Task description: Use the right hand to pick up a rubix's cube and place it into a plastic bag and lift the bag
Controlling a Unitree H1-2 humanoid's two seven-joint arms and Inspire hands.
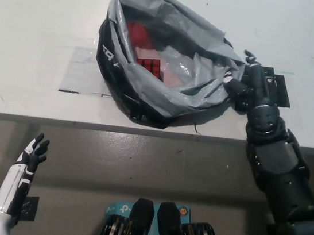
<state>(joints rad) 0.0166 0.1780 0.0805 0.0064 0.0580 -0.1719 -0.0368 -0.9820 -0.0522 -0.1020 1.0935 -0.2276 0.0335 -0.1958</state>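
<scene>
step: lift bag | cube [149, 66] in bag [166, 90] | right hand [249, 83] pinching bag rim, near desk [35, 32] front edge | next: raise | left hand [31, 156] spread, idle

White table [35, 32] seen from above, its front edge crossed left to right, clear tape strips [81, 55] stuck near the middle, grey floor [139, 167] shown below the edge, even light cast throughout

White lettering shows on the black band of the plastic bag [151, 76] in front of me, near its left side, but it's crumpled and I can't read it.
</scene>
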